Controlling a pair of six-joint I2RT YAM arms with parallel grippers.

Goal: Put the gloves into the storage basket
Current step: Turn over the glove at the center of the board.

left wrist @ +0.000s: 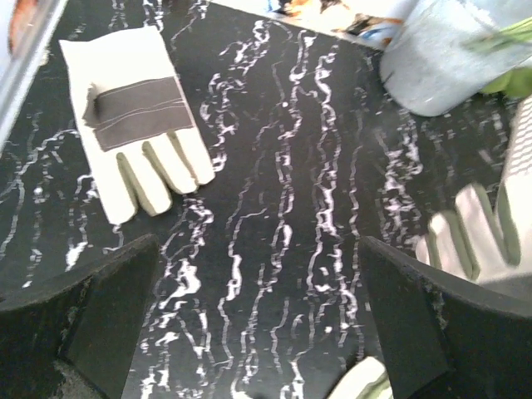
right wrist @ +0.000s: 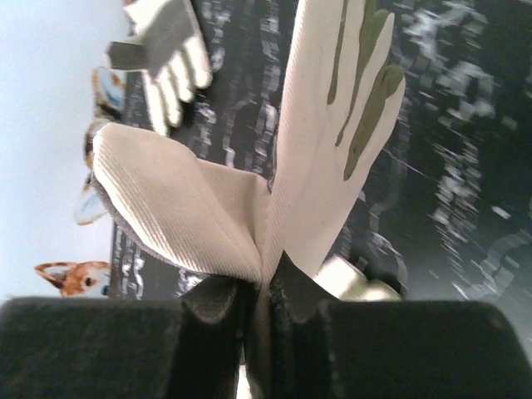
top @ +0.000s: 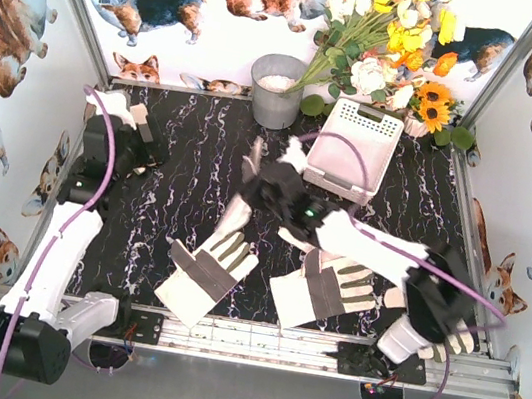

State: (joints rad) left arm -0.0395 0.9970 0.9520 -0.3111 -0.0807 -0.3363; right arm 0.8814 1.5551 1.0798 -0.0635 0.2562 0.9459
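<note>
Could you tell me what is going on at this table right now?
The right gripper is shut on one glove, holding it up over the middle of the table. The left gripper is wide open and empty, above a second glove at the far left. A third glove and a fourth glove lie near the front edge. No glove shows in the basket.

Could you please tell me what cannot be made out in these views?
- Right wrist view: the table behind the held glove is blurred, and the top edge cuts off its fingertips.
- Top view: the right arm covers the middle of that glove and most of a likely second glove near its base.
- Left wrist view: the right edge cuts off the storage basket to a slotted sliver.
- Top view: the grey bucket's contents are too small to tell.
</note>
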